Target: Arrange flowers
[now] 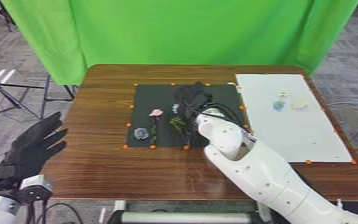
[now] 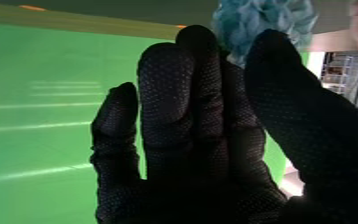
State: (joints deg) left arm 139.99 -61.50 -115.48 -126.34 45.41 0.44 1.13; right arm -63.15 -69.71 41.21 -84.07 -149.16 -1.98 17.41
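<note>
A green curtain (image 1: 193, 35) hangs behind the brown counter (image 1: 104, 115). On the counter's right side lies a white board (image 1: 291, 125), its near part partly covered by the white right arm (image 1: 269, 177). A dark mat (image 1: 149, 95) lies left of the board, its near right corner hidden by the same arm. The left robot hand (image 1: 24, 150) is at the counter's left edge, open, fingers extended, holding nothing. The right robot hand (image 1: 191, 97) is over the mat, its fingers partly curled and the thumb apart from them. A pale blue flower (image 2: 260, 20) is at its fingertips, cut off by the wrist view's edge and partly hidden; whether they touch it, I cannot tell. On the mat lie a pink flower (image 1: 156, 113), a grey-blue flower (image 1: 141, 133) and a green sprig (image 1: 177, 123), the last close beside the arm. Small pale things (image 1: 279, 105) on the board are too small to identify.
</note>
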